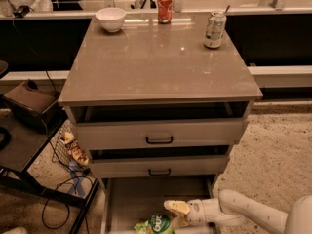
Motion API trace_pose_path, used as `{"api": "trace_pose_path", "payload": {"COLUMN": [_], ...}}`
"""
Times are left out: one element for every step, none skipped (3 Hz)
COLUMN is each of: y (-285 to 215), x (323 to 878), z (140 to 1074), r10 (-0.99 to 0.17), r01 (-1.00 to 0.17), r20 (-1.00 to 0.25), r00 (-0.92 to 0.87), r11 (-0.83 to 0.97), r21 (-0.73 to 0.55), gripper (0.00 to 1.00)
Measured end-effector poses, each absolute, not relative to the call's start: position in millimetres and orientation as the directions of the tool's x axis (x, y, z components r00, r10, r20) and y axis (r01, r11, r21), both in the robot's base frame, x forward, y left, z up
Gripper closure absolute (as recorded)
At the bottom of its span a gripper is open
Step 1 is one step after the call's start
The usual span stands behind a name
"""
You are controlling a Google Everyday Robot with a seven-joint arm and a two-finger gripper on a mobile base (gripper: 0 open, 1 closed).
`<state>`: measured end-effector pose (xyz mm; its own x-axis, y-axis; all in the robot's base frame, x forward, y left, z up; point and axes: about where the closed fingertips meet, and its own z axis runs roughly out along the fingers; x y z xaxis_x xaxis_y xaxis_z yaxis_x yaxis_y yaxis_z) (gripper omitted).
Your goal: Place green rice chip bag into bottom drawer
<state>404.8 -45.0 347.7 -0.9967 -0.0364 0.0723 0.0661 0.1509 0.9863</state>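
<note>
The green rice chip bag (157, 224) lies on the floor of the pulled-out bottom drawer (136, 199), at the bottom edge of the camera view, with its dark green round logo facing up. My gripper (172, 214) reaches in from the lower right on its white arm. It sits just right of and slightly above the bag, open, with a yellowish finger (176, 207) bare and off the bag. The bag's lower part is cut off by the frame edge.
Above are two beige drawer fronts with black handles (159, 140), both slightly ajar. On the cabinet top stand a white bowl (110, 19), a red can (165, 7) and a green-white can (215, 29). A wire basket with snack packets (72, 149) and cables sit at the left.
</note>
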Motion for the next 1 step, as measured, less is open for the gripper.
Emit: {"api": "trace_pose_path", "payload": {"y": [-45.0], "x": [404.8], "z": [347.7], "r10": [-0.036], "r01": [0.066], "r20": [0.072], "r00": [-0.997], "r11": [0.151], "r21": [0.986], "gripper": [0.0]}}
